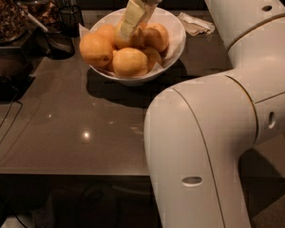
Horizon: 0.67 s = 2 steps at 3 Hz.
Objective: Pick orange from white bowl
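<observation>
The white bowl (178, 28) stands on the dark counter at the top centre and holds several yellow-orange oranges. The nearest ones are at the left (96, 50) and the front (129, 61), with another at the right (156, 36). My gripper (127, 26) comes down from the top edge into the bowl, its cream tip resting on or just above the middle oranges, which it partly hides. No orange is lifted out of the pile.
My white arm (213, 141) fills the right and front of the view. A black mesh cup (70, 18), a dark scoop (57, 41) and a container of brown pieces (4, 11) stand to the left of the bowl. A crumpled napkin (195, 24) lies to its right. A cable (4, 125) runs down the left.
</observation>
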### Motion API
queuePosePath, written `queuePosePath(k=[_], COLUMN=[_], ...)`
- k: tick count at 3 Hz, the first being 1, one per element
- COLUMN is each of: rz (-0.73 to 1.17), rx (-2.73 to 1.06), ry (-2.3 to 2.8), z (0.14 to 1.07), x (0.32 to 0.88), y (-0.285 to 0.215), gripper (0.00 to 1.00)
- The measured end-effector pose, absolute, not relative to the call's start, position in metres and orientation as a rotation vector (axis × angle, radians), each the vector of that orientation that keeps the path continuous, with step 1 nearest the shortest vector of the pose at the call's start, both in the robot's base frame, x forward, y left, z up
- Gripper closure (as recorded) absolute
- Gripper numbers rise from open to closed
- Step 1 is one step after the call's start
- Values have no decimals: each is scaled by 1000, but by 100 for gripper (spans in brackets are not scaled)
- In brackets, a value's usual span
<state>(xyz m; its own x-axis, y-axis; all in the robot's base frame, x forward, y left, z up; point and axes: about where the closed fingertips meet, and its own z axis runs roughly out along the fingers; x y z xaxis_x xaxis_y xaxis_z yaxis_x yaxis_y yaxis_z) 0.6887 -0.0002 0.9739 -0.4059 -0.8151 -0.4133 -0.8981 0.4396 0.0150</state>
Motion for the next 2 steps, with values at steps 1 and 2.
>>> queuePosePath(k=[1,2], rz=[345,385], rx=[-1459,-1446], ry=[2368,2391], z=[970,962], x=[689,687], y=[2,6], gripper=[28,29])
